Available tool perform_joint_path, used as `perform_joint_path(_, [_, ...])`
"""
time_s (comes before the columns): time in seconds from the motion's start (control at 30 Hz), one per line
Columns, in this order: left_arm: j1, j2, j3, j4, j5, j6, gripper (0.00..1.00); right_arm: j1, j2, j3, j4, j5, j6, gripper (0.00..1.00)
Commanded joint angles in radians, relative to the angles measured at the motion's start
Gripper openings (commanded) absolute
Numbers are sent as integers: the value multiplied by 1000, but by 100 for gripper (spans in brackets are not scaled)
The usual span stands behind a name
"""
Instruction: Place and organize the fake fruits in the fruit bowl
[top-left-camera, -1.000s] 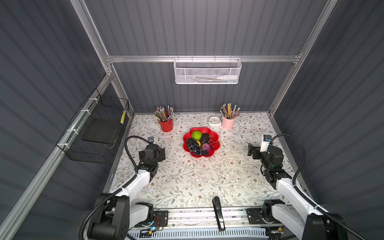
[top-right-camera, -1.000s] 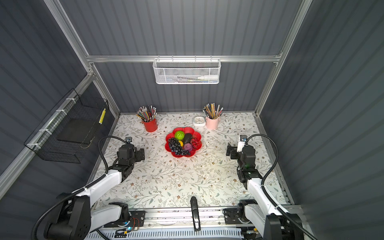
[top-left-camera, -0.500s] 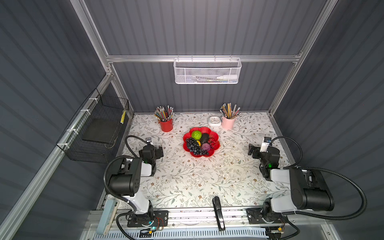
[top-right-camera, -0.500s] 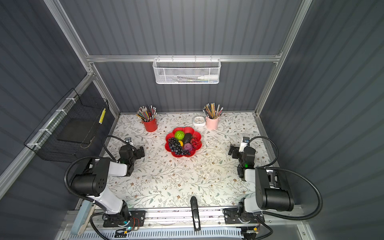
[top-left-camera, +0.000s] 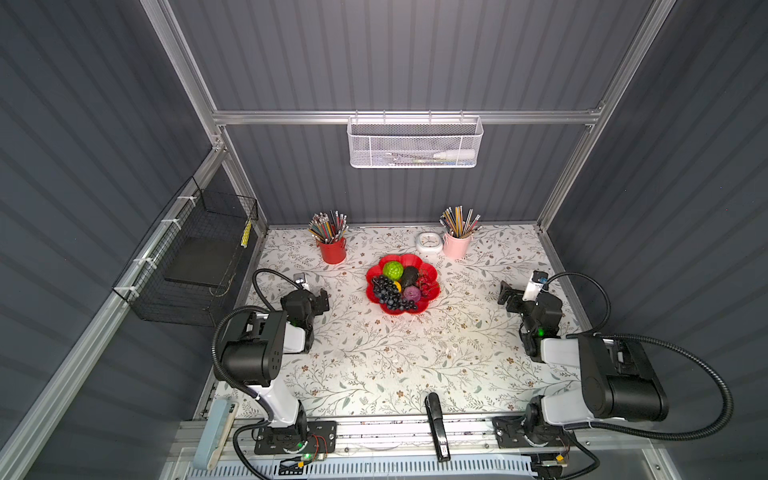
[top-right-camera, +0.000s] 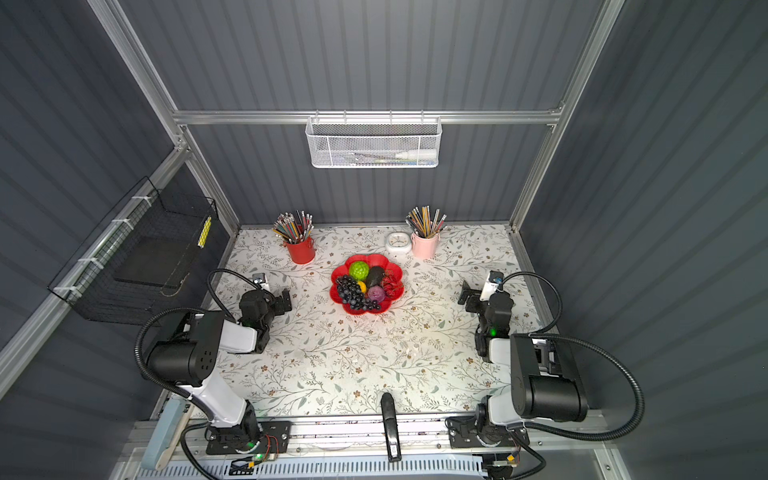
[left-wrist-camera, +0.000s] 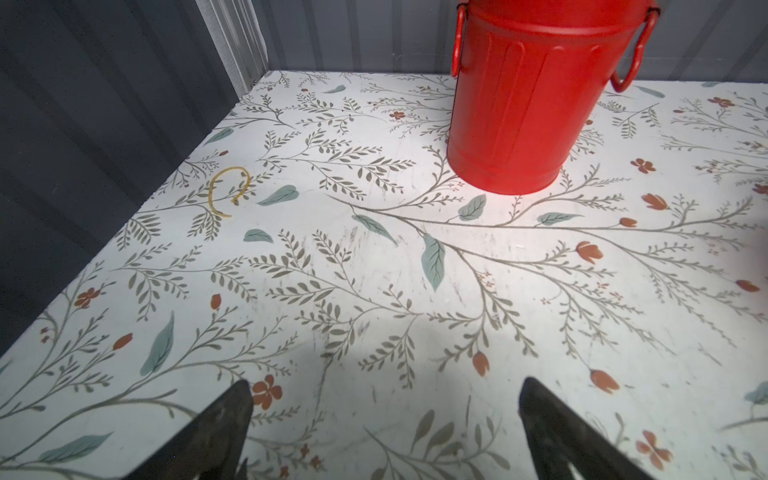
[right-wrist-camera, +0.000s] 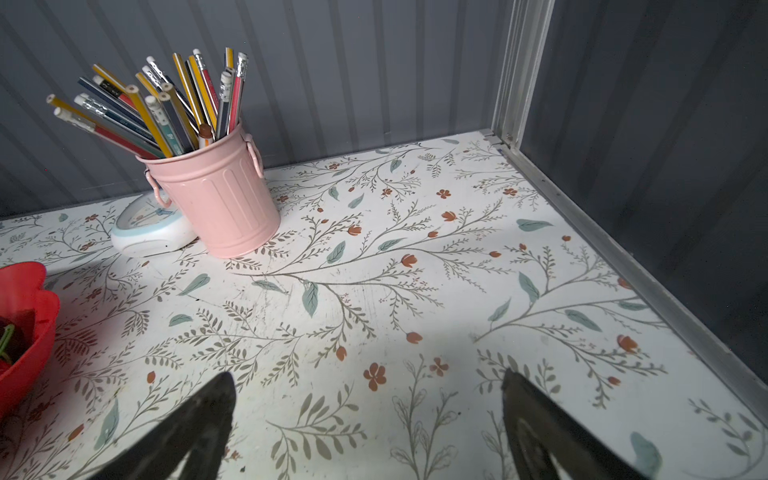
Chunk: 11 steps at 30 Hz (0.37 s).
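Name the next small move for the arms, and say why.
Probably none beyond holding both arms parked. Every fruit in view, grape bunch, green ball, avocado, purple fruit and cherries, lies in the fruit bowl. In both top views no fruit shows on the table, and the left tool and right tool stand open and empty.

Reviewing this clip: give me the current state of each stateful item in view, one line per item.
left gripper: open, empty, over bare table.
right gripper: open, empty, over bare table.
fruit bowl: upright, filled with fruit.
fake fruits: all in the bowl, none loose on the table.
red pencil cup: upright, full of pencils.
pink pencil cup: upright, full of pencils.
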Motion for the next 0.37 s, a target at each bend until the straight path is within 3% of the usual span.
perform_joint_path(0.0, [-5,-3,2,31,8,21,100,0,-2,1,20,-6,-4,99])
perform_joint_path(0.1, [-5,-4,2,31,8,21,100,2,4,29,-29,-85,-36,99])
perform_joint_path(0.33, [-5,-5,2,31,8,21,100,3,-1,24,-23,-84,-37,99])
